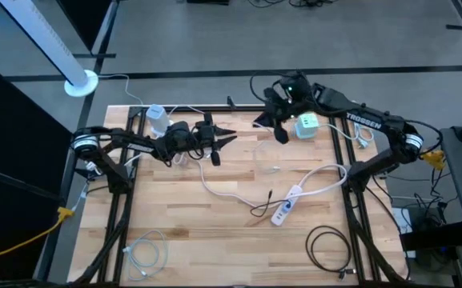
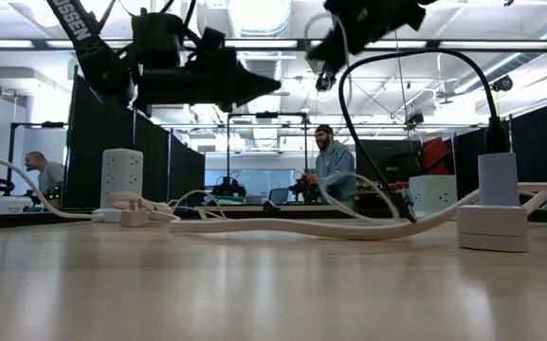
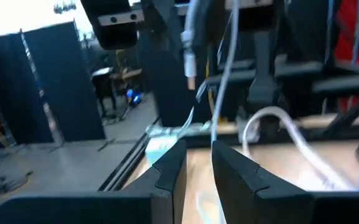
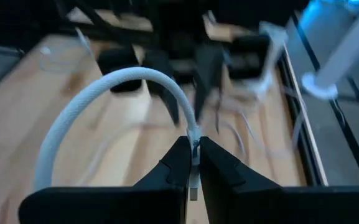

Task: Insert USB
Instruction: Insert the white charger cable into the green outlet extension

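High view: the wooden slatted table (image 1: 214,240) carries several cables and sockets. The left gripper (image 1: 224,136) sits left of centre in the upper half of the frame, fingers pointing right. The right gripper (image 1: 277,128) is right of centre near the top edge, just beside the pale green cube-shaped power adapter (image 1: 307,126). A white elongated power strip (image 1: 287,204) lies lower, right of centre, its white cord looping toward the right edge. A coiled black cable (image 1: 329,244) lies at lower right.

Low view: both arms hang dark across the top of the frame. A white upright socket tower (image 2: 121,177) stands at left; a person (image 2: 335,166) stands in the room behind.

Left wrist view: the left gripper's fingers (image 3: 170,177) stand slightly apart at bottom centre with nothing visibly between them. Ahead, in the upper centre, a small USB plug hangs on its thin white cable (image 3: 191,59), under the other arm.

Right wrist view: the right gripper (image 4: 193,165) is clamped on the thick white braided cable (image 4: 104,93) at its plug end, the cable arching to the left.

Judgement: the step in hand appears to be bringing the held cable to the left gripper for a handover. The next move calls for opening the left gripper and closing it on the cable, before the right gripper lets go.
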`<state>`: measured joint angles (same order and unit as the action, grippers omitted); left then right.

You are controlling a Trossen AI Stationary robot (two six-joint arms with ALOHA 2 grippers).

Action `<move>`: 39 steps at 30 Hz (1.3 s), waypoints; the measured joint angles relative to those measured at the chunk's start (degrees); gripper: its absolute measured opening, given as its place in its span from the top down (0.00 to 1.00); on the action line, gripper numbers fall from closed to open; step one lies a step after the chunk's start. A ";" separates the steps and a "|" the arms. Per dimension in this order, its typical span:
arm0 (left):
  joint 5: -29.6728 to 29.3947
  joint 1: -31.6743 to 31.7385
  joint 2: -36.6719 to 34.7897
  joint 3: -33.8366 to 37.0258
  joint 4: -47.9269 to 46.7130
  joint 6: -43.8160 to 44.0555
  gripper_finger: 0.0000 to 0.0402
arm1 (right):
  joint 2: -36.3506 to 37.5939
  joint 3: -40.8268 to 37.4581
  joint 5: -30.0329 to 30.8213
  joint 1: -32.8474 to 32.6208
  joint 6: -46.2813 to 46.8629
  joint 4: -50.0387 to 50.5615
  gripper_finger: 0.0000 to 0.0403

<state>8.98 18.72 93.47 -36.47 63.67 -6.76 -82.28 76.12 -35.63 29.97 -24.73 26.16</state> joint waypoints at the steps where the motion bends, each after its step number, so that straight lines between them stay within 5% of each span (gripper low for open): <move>1: 0.81 -0.14 0.61 0.00 2.16 0.74 0.84 | 0.00 0.00 -0.03 -1.32 0.46 -1.47 0.98; 9: 1.62 -2.26 2.36 -0.09 12.27 1.83 0.74 | 0.00 0.00 5.23 -8.23 0.81 -9.00 0.98; 22: 2.02 -4.15 2.40 -5.56 6.80 0.26 0.62 | 0.00 0.00 8.08 -10.68 3.23 -11.51 0.98; 29: 1.98 -4.13 2.40 -6.19 6.83 -0.25 0.70 | 0.00 0.01 8.23 -11.62 3.82 -11.59 0.98; 35: 0.58 -4.22 2.40 -6.23 6.82 -0.27 0.96 | 0.00 0.02 9.32 -11.55 3.75 -11.81 0.98; 39: -1.94 -4.22 2.40 -6.27 5.64 -0.29 0.99 | 0.00 0.02 11.45 -11.55 3.97 -11.45 0.98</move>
<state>7.05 14.50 95.88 -42.74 69.31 -7.06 -82.28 76.14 -24.17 18.41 -20.75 14.71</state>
